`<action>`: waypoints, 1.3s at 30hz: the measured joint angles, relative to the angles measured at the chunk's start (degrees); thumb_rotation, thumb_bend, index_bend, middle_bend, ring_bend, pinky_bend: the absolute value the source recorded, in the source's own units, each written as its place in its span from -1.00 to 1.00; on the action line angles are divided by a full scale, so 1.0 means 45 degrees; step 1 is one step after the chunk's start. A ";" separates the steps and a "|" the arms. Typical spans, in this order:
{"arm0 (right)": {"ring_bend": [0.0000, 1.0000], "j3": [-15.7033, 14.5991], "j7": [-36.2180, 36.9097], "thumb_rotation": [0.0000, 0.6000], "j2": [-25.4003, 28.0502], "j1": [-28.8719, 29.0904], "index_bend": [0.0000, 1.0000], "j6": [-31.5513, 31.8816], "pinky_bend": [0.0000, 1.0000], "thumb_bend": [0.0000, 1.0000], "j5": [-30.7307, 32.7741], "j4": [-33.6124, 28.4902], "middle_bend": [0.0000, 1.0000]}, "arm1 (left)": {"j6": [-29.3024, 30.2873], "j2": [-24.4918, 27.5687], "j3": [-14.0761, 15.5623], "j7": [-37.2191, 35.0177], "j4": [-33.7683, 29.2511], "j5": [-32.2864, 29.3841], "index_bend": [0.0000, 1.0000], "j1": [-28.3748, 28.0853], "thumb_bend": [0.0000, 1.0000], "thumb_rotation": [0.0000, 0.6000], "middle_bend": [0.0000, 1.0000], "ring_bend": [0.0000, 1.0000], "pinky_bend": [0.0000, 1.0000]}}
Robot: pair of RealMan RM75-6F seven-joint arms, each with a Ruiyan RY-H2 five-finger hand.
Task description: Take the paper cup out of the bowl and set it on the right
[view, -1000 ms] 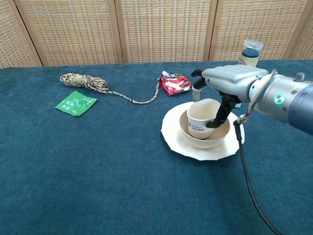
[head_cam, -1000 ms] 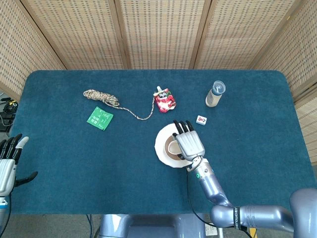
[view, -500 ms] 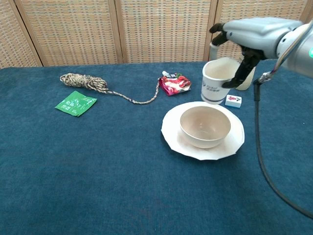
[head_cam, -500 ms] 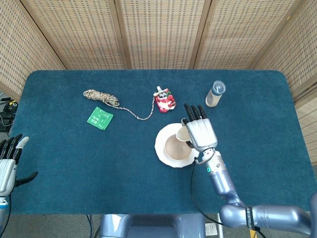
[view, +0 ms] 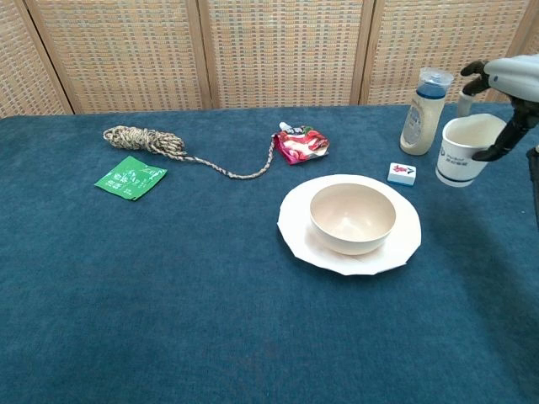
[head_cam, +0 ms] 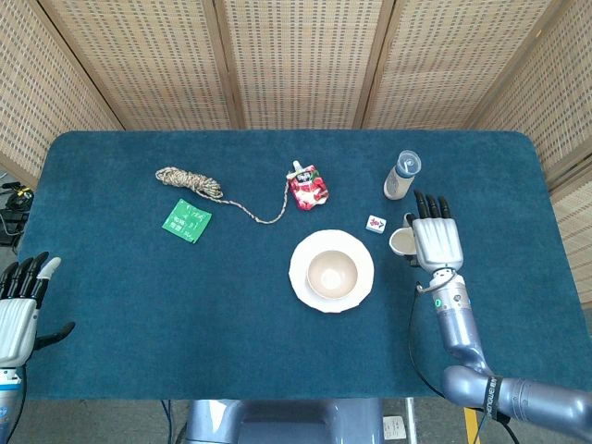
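The right hand (view: 504,93) pinched the white paper cup (view: 462,151) above the dark blue felt tabletop (head_cam: 185,287). Woven rattan screens (head_cam: 296,60) stood beyond it. Far to its left, the left hand (head_cam: 18,305) lay spread.

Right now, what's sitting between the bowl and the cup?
A small tile lies between the bowl and the cup held by the right hand; the chest view shows it best.

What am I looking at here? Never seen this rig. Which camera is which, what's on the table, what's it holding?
A two-armed robot with human-like hands at a blue table. One picture looks down from its head, the other forward from its chest. The right hand holds a paper cup, out of the bowl and to its right. The bowl sits on a plate. The left hand is empty, fingers apart, at the table's near left edge. Also there: a bottle, a small tile, a red pouch, a rope and a green packet.
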 measured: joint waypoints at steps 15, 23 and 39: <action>-1.00 -0.0491 0.0674 1.00 -0.0890 -0.0511 -0.37 -0.1118 -0.87 -0.41 0.0277 0.2252 -0.99 | -0.0064 0.0018 -0.0034 0.0041 -0.0014 -0.0139 -1.00 -0.0009 -0.95 1.00 -1.00 -1.00 -1.00; -1.00 -0.0521 0.0580 1.00 -0.0753 -0.0697 -0.96 -0.0707 -0.94 -0.56 -0.0060 0.1964 -1.00 | 0.0001 0.0043 -0.0041 -0.0021 -0.0025 -0.0104 -1.00 0.0008 -0.95 1.00 -1.00 -1.00 -1.00; -1.00 -0.2944 0.4858 1.00 0.0134 -0.4371 -1.00 0.4034 -1.00 -0.59 -0.6637 0.0915 -1.00 | 0.0088 -0.0141 0.0026 0.0258 0.0138 0.0069 -1.00 0.0023 -0.95 1.00 -1.00 -1.00 -1.00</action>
